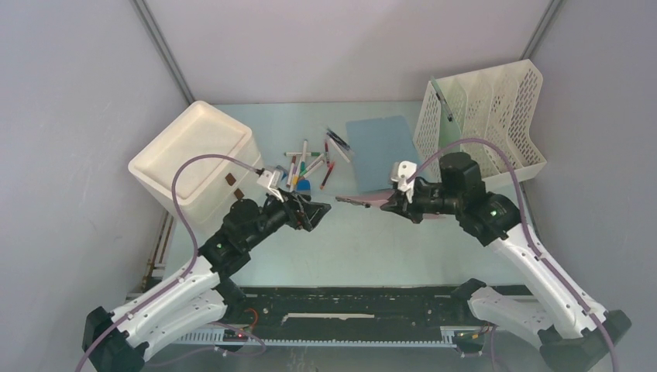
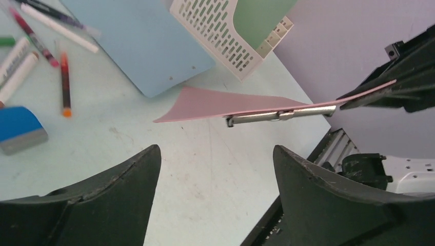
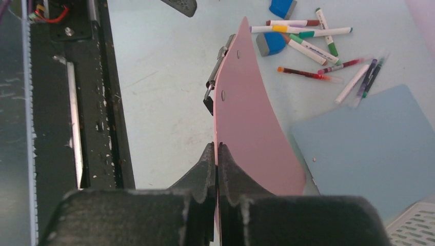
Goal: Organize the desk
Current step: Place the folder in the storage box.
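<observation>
Right gripper (image 3: pixel 216 149) is clamping shut on the edge of a pink clipboard (image 3: pixel 251 128), carrying it over the desk (image 3: pixel 164 77). Left gripper (image 2: pixel 215 154) is hanging with jaws spread wide, gripping nothing, facing the clipboard's metal clip (image 2: pixel 277 115). Beyond the right gripper, a white file rack (image 2: pixel 220 31) is holding a green sheet (image 2: pixel 259 15) in an end slot. Print on the markers (image 3: pixel 308 41) is too small to read.
</observation>
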{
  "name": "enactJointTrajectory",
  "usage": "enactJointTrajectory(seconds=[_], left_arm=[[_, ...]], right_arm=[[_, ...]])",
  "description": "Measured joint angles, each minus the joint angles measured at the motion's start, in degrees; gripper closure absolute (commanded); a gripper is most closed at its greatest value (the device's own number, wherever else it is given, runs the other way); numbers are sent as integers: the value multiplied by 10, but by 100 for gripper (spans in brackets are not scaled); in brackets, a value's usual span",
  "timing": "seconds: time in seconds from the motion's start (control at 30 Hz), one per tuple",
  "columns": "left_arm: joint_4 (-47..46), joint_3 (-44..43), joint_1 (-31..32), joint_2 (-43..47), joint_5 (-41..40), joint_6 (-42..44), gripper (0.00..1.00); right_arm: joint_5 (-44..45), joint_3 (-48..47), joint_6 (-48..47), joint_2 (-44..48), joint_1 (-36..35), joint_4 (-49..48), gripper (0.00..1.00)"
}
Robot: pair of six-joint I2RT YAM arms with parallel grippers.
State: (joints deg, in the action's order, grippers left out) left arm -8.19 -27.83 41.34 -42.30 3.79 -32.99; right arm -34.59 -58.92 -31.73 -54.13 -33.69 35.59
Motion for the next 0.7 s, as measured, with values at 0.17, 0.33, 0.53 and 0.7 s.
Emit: enactJointTrajectory(seconds=[0.17, 0.33, 0.53, 0.7], left_arm=[[-7, 0, 0, 27, 6, 70, 7], [-20, 0, -1, 34, 7, 101, 5], [-47, 5, -1, 34, 6, 108, 0], [-62, 19, -2, 34, 2, 111, 0]], right_arm=[[-83, -17, 10, 23, 81, 20, 100], [-130, -47, 21, 37, 134, 40, 100], [-181, -106, 40, 24, 191, 77, 100], [-269, -143, 70, -7, 295, 104, 100]])
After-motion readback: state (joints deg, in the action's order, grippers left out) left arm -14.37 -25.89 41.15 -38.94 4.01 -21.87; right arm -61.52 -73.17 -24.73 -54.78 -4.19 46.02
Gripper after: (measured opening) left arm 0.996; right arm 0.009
